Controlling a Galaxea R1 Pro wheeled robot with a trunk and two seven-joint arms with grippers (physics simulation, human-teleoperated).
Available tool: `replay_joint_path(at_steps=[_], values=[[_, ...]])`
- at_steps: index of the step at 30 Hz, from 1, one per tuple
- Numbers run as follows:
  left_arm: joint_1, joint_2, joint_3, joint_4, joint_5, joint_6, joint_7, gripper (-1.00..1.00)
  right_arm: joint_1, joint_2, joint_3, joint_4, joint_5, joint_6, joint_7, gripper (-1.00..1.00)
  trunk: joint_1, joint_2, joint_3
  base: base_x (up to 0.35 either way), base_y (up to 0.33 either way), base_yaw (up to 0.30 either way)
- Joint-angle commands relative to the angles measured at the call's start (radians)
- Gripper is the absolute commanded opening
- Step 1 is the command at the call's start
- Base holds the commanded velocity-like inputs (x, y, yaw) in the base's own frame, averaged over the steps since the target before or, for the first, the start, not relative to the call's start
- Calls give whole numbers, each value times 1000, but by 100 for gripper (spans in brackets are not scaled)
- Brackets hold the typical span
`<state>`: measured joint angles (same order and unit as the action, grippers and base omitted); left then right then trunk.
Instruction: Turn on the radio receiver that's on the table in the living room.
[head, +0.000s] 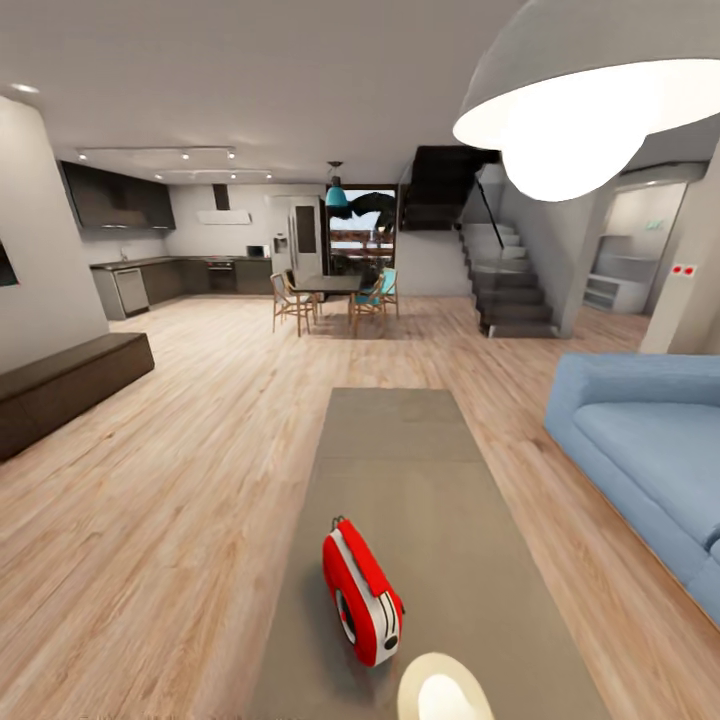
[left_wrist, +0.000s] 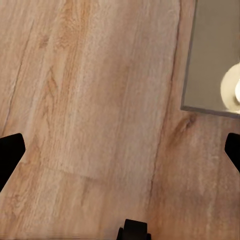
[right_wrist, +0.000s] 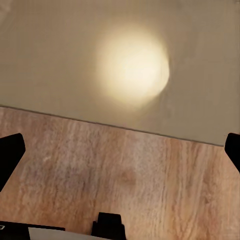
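radio receiver (head: 362, 592) upright on table (head: 420, 470) | both grippers spread, empty | approach closer, reach dial face squarely

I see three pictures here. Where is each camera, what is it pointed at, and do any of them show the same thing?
Head view: on the robot's head, looking along the table past the radio receiver toward dining area and kitchen.
Left wrist view: near the left hand, looking down at wood floor and a table corner; dark fingertips at the edges.
Right wrist view: near the right hand, looking down at the table edge; dark fingertips likewise.
Shared: all three show the table and a glowing lamp reflection on it.
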<state>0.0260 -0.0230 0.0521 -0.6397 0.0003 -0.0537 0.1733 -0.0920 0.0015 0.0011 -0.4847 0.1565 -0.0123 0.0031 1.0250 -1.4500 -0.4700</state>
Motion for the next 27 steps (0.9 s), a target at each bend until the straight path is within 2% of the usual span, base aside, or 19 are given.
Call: replay_joint_path(at_steps=[1,11,12,16,19,27], values=[[0,0,0,0,0,0,0,100,0,0,0,0,0,0,0,100,0,0,0,1,-2,143],[0,0,0,0,1,0,0,100,0,-3,-1,-26,0,0,-1,100,0,0,0,0,0,28],[0,-1,0,0,0,0,0,100,0,-27,-3,-74,-1,0,-3,100,0,0,0,0,0,224],[0,-1,0,0,-1,0,0,100,0,-60,-7,-119,-1,0,-4,100,0,0,0,0,-6,271],[0,-1,0,0,-1,0,0,100,0,-64,-7,-127,-2,0,-5,100,0,0,0,0,-142,294],[0,-1,-1,0,-1,0,1,100,0,-66,-7,-130,-2,0,-2,100,0,0,0,0,-307,299]])
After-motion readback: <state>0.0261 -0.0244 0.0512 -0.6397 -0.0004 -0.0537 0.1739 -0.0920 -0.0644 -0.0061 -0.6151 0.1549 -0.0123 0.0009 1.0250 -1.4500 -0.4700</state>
